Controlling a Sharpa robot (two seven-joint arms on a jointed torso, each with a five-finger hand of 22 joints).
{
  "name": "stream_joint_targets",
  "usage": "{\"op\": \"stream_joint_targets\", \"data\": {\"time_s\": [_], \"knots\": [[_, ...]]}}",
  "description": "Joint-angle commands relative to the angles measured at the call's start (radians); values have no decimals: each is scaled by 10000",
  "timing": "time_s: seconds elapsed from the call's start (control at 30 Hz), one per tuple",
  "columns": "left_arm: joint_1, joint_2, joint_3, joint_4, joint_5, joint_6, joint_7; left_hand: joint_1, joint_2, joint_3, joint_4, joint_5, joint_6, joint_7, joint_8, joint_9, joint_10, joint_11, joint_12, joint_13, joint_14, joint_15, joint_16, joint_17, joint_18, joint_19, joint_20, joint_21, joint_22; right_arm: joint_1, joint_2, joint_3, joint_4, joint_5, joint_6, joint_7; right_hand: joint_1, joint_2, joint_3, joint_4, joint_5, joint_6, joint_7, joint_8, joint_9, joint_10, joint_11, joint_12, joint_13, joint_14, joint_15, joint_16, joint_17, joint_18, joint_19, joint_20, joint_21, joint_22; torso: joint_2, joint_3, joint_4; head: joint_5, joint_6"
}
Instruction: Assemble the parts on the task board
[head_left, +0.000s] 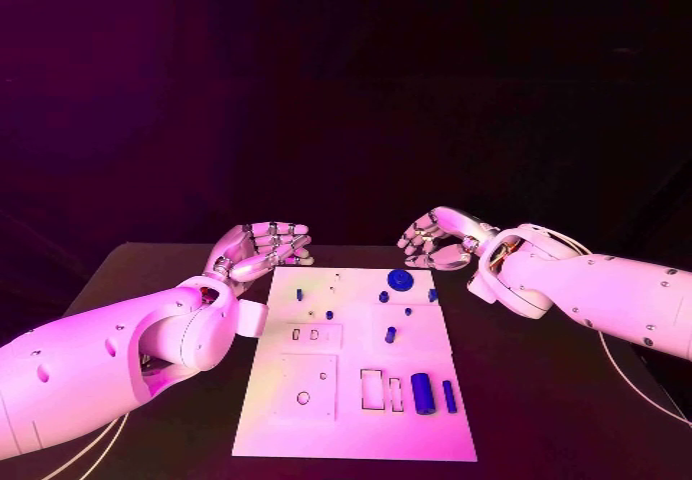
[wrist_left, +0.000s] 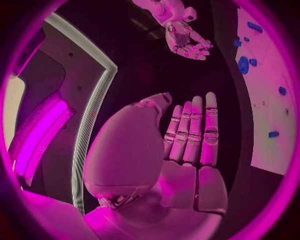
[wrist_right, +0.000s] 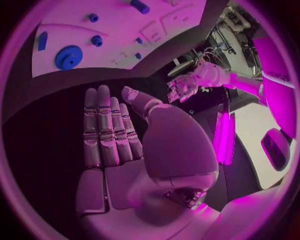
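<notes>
The white task board (head_left: 361, 430) lies in the middle of the black table. A blue gear (head_left: 400, 279) sits near its far edge among a few small blue pegs (head_left: 384, 296). A blue cylinder (head_left: 423, 392) and a thin blue bar (head_left: 449, 396) lie at the near right. My left hand (head_left: 263, 250) hovers off the board's far left corner, fingers straight and empty (wrist_left: 187, 150). Beyond the far right corner my right hand (head_left: 440, 240) holds nothing, its palm bare (wrist_right: 119, 145). The gear (wrist_right: 67, 57) lies ahead of the right fingertips.
Bare black table (head_left: 548, 400) surrounds the board on both sides. The board (wrist_left: 269, 125) has several empty cut-outs (head_left: 372, 387) in its near half. My two white forearms reach in from both sides of the table.
</notes>
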Motion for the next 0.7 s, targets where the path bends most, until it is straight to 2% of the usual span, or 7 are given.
{"op": "stream_joint_targets", "data": {"time_s": [0.03, 0.23, 0.4, 0.5, 0.53, 0.6, 0.7], "knots": [[64, -90, 35, 220, -343, 167, -345, -99, -81, -10, -77, -61, 63, 5, 67, 52, 122, -9, -98, 3, -22, -29, -59, 97, 71, 97, -68, 347, 215, 67, 82, 4, 129, -2648, 483, -1413, -55, -299, 79, 248, 11, 99, -63, -23, 105, 205, -111, -72, 95, -7, -157, 1111, 1285, 83, -11, -136, 883, 656, 209, -40, 33, -42, 44], [210, -261, 58, 557, -453, 211, -489, -287, -122, -36, -179, -63, -15, -4, 110, 180, 201, -29, -252, -4, 34, -65, -123, 388, 27, 26, -193, 1468, 958, 104, 338, -8, 141, -3731, 577, -2229, -182, -642, 75, 488, 236, -5, -145, -95, 194, -253, -114, -50, 156, 313, -185, 2036, 2156, 110, 145, -172, 1404, 1056, 425, -94, 109, -113, 168], [276, -388, 76, 815, -336, 282, -551, -370, -125, -15, -224, -73, -48, -16, 139, 268, 250, -42, -329, 10, 96, -89, -173, 601, 18, -287, -224, 2247, 1507, 67, 489, -14, 136, -4067, 812, -2558, -200, -738, -124, 748, 225, -109, -195, -112, 309, -529, -150, 91, 331, 582, -217, 3138, 2992, 114, 411, -202, 1844, 1416, 566, -112, 168, -107, 134], [306, -458, 99, 938, -264, 323, -563, -385, -127, 9, -250, -74, -67, -19, 145, 302, 259, -44, -360, 16, 110, -91, -210, 683, 24, -451, -220, 2550, 1725, 34, 560, -16, 114, -4152, 962, -2652, -173, -736, -154, 877, 240, -112, -199, -85, 381, -573, -156, 200, 449, 905, -232, 4403, 4156, 117, 550, -221, 2092, 1626, 641, -130, 204, -144, 121], [322, -488, 108, 976, -243, 347, -566, -384, -125, 12, -252, -74, -67, -19, 146, 305, 260, -44, -362, 16, 113, -92, -212, 689, 25, -462, -219, 2574, 1742, 11, 596, -17, 95, -4180, 1003, -2679, -148, -738, -148, 940, 252, -101, -195, -65, 421, -624, -156, 243, 503, 1151, -233, 5141, 4845, 73, 772, -235, 2444, 2033, 671, -144, 214, -163, 109], [337, -509, 114, 1001, -230, 364, -568, -392, -124, 17, -255, -75, -73, -16, 146, 312, 259, -42, -370, 17, 120, -92, -220, 709, 28, -498, -217, 2650, 1795, -8, 630, -18, 71, -4198, 1020, -2695, -139, -737, -140, 956, 260, -95, -190, -59, 433, -637, -153, 255, 517, 1199, -230, 5289, 4976, 45, 872, -241, 2606, 2235, 688, -142, 215, -172, 106], [369, -556, 126, 1047, -212, 396, -570, -392, -124, 17, -255, -75, -73, -16, 146, 312, 259, -42, -370, 17, 120, -92, -220, 709, 28, -498, -217, 2650, 1795, -45, 725, -19, -11, -4242, 1033, -2725, -113, -739, -84, 1042, 305, -81, -171, -42, 484, -677, -140, 318, 583, 1500, -217, 6188, 5826, -121, 1430, -267, 3503, 3390, 736, -139, 202, -189, 108]]}}
